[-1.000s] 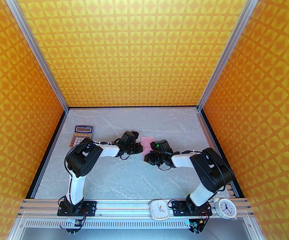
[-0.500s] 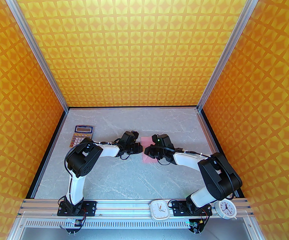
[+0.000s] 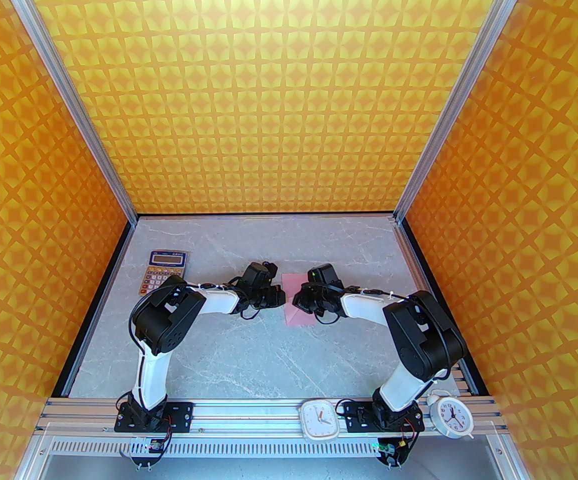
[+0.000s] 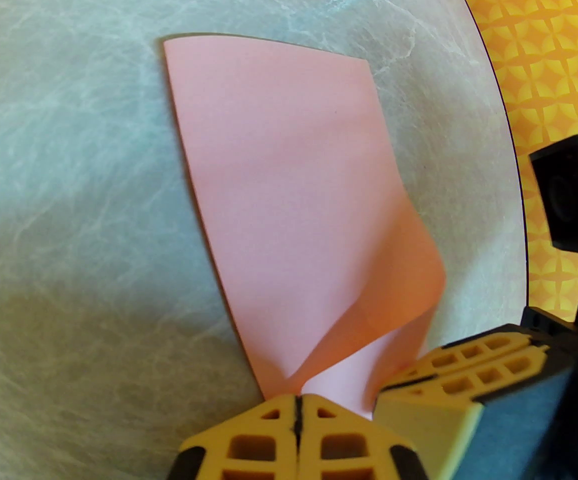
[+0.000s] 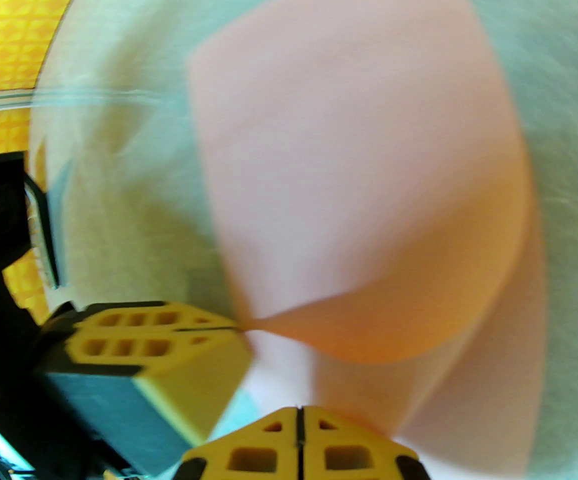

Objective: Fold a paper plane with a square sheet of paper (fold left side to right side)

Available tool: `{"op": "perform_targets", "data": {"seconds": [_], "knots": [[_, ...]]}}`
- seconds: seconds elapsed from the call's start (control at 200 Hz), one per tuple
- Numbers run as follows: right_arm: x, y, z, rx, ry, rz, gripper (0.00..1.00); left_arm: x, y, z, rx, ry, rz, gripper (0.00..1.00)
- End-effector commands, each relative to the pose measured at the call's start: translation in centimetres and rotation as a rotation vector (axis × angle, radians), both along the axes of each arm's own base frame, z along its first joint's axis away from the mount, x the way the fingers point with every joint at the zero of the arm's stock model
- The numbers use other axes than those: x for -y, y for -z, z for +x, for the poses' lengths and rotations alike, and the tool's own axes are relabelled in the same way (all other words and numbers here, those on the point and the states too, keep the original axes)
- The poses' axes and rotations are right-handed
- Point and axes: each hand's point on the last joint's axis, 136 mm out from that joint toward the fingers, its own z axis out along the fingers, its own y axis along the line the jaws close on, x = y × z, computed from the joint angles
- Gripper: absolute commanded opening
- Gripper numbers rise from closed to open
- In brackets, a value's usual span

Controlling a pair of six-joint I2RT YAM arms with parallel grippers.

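pink sheet of paper [image 3: 296, 315] lying mid-counter [image 3: 249, 358] with one corner curled over, the left fingers [image 4: 249, 425] pressed together and pinching that corner from 9 o'clock, the right fingers [image 5: 339, 438] pressed together just beside them, reaching in from 3 o'clock.

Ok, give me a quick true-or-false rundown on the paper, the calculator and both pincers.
1. The left pincer and the right pincer both have their tips at the paper. True.
2. The calculator rests on the paper. False: the calculator lies apart from it, at the far left of the table.
3. Both pincers are wide open. False: both are shut.
4. One corner of the paper is curled over. True.
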Motion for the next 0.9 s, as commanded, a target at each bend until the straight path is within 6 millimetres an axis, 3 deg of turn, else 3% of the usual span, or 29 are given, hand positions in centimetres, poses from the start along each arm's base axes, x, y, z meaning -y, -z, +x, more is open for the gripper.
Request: {"op": "perform_targets", "data": {"seconds": [0.0, 0.3, 0.45, 0.69, 0.895], "knots": [[1.2, 1.6, -0.6, -0.033, 0.014, -0.06, 0.06, -0.1, 0.5, 0.9, 0.012, -0.01, 0.016, 0.03], [2.3, 2.6, -2.0, -0.057, 0.028, -0.093, 0.07, -0.1, 0.4, 1.0, 0.015, -0.01, 0.015, 0.08], [2.0, 1.9, -1.9, -0.037, 0.008, -0.079, 0.09, 0.0, 0.3, 1.0, 0.016, -0.009, 0.014, 0.06], [1.6, -2.0, 0.2, 0.07, -0.006, -0.052, 0.15, 0.0, 0.2, 1.0, 0.019, -0.007, 0.014, 0.05], [1.4, -2.4, 2.2, 0.082, -0.006, -0.051, 0.16, 0.0, 0.2, 1.0, 0.018, -0.007, 0.013, 0.05]]}}
